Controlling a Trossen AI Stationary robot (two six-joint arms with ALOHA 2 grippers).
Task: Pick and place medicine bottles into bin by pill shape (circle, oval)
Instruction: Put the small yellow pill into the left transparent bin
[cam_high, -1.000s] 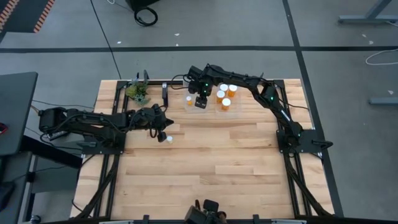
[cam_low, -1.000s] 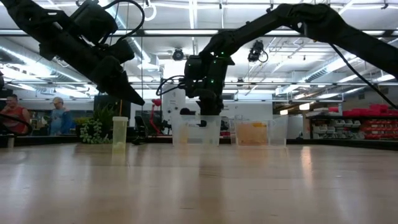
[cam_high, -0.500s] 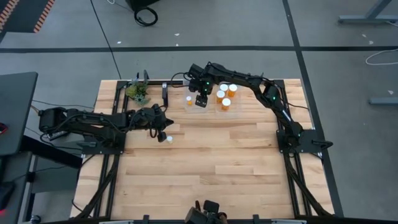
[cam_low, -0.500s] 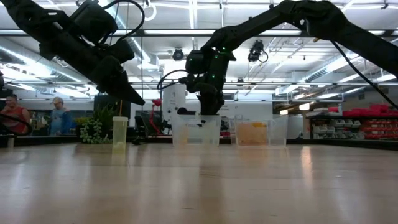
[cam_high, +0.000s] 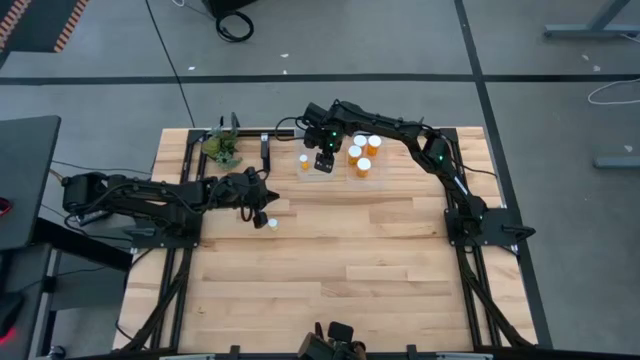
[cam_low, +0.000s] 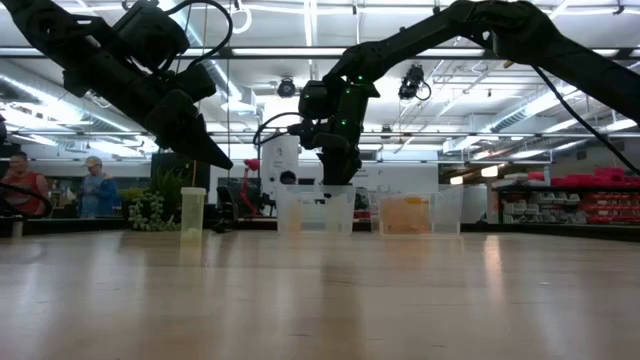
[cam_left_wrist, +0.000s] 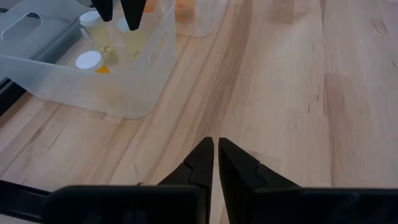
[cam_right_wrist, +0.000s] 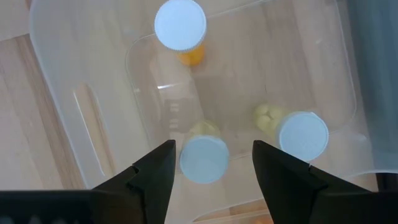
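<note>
- Medicine bottle (cam_right_wrist: 203, 158) sits between the right gripper (cam_right_wrist: 211, 163)'s spread fingers, inside a clear bin (cam_right_wrist: 68, 93); contact cannot be told.
- Two more bottles (cam_right_wrist: 180, 28) stand in that bin.
- Left gripper (cam_left_wrist: 215, 163), fingers closed and empty, hovers near a lone bottle (cam_high: 271, 222) on the table (cam_high: 350, 270).

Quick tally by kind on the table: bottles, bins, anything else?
Medicine bottles: 8 (3 in one bin, 4 in the other bin, 1 loose on the table)
Clear bins: 2
Plant sprig: 1
Total: 11
</note>
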